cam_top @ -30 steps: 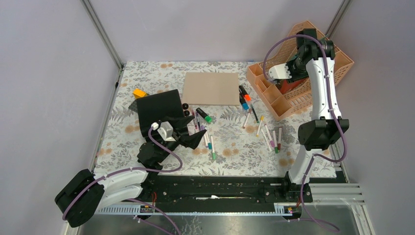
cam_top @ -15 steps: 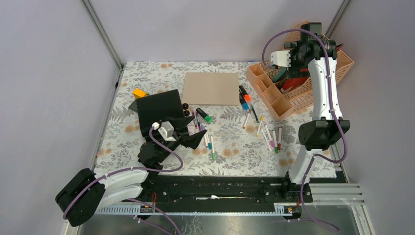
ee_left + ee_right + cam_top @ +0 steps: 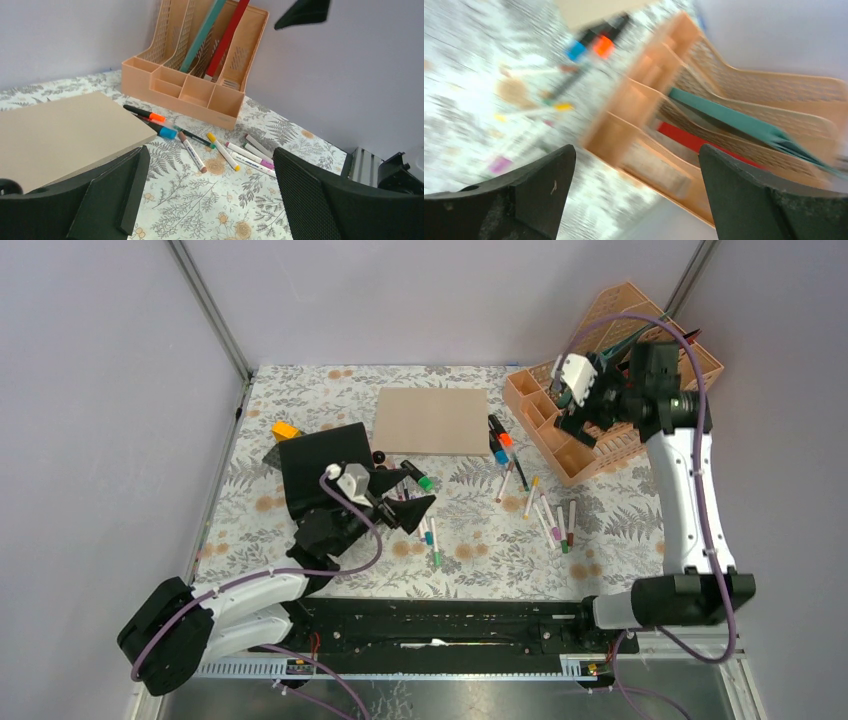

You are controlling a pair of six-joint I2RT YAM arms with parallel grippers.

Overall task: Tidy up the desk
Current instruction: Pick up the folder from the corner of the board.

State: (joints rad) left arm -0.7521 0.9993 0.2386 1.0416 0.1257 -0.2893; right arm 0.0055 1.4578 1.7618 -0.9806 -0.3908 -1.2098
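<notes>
Your left gripper (image 3: 210,154) gapes wide, empty, over slim loose markers (image 3: 431,536) on the fern-print cloth desk (image 3: 470,562) spread before both arms. Your right gripper (image 3: 635,150), equally wide and empty, hangs by the peach lattice-plastic organizer (image 3: 562,448), far right corner.
</notes>
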